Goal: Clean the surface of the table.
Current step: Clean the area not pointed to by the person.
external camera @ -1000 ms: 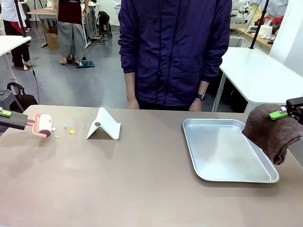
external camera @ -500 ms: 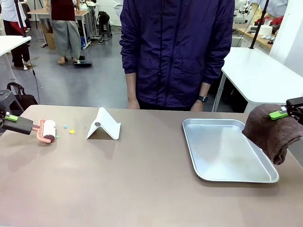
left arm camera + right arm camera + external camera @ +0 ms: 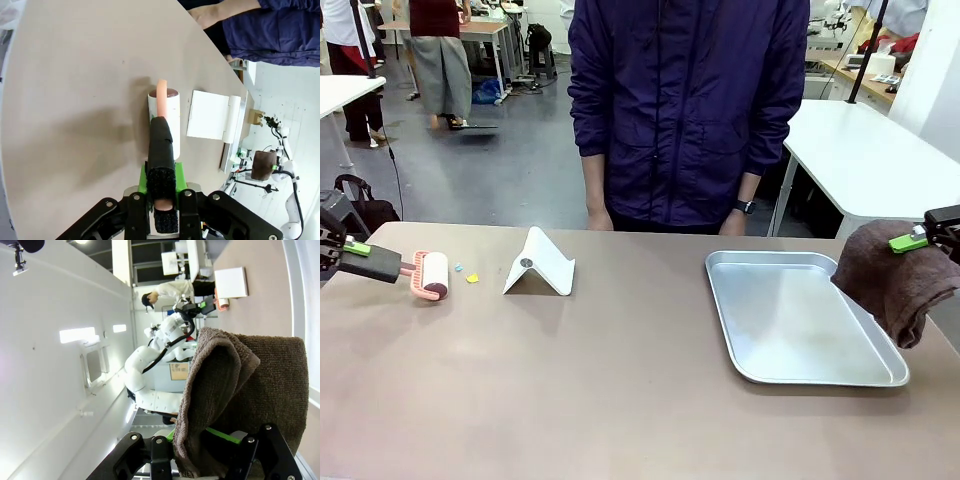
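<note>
The left claw (image 3: 355, 250), partly out of sight at the worktop's (image 3: 620, 380) left edge, is clamping a lint roller (image 3: 430, 275); the right claw (image 3: 918, 239), mostly hidden, is clamping a brown towel (image 3: 885, 280).

Tan table (image 3: 620, 380): silver tray (image 3: 790, 320) at 3 o'clock, white folded stand (image 3: 540, 265) at 11 o'clock. Tiny coloured scraps (image 3: 472, 278) at 10 o'clock, just beside a lint roller (image 3: 432, 275); roller-table contact unclear.
</note>
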Motion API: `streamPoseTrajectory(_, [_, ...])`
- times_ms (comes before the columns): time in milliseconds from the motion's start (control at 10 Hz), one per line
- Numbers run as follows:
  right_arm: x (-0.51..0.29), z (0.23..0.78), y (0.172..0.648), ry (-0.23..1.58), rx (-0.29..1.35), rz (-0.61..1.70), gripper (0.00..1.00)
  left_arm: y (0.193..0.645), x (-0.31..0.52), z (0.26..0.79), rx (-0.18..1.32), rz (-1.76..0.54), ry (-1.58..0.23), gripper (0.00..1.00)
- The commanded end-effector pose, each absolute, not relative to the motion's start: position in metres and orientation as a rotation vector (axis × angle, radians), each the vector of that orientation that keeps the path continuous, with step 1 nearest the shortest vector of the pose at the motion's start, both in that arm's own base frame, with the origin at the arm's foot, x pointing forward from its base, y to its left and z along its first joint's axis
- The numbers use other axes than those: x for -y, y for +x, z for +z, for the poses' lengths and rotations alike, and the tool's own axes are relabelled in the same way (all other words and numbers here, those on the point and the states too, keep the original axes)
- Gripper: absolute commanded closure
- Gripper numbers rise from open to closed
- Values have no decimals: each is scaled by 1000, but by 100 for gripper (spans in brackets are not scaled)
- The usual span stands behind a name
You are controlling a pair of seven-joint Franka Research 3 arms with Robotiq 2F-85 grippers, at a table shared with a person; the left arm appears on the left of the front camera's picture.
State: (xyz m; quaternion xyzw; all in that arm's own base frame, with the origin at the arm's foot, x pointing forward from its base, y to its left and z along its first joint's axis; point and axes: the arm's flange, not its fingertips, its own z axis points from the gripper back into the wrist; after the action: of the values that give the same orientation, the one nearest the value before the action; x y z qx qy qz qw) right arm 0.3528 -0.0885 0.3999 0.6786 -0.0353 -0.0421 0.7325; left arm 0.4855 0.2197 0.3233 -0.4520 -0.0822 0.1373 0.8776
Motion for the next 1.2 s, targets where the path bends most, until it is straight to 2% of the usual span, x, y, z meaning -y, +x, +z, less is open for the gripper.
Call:
streamPoseTrajectory(0, [89,403,353,1493,80,-85,100,499,-199,316,105,296,-889,78])
streamPoseTrajectory(400, [89,403,353,1493,80,-85,100,529,-155,325,44,252,-853,78])
streamPoseTrajectory(700, [89,403,353,1493,80,-85,100,539,-147,338,68,243,-946,78])
streamPoseTrajectory(900, [89,403,353,1493,80,-85,100,529,-161,356,106,233,-1078,78])
streamPoseTrajectory(1100, [89,403,353,1493,80,-85,100,492,-197,384,158,186,-1216,78])
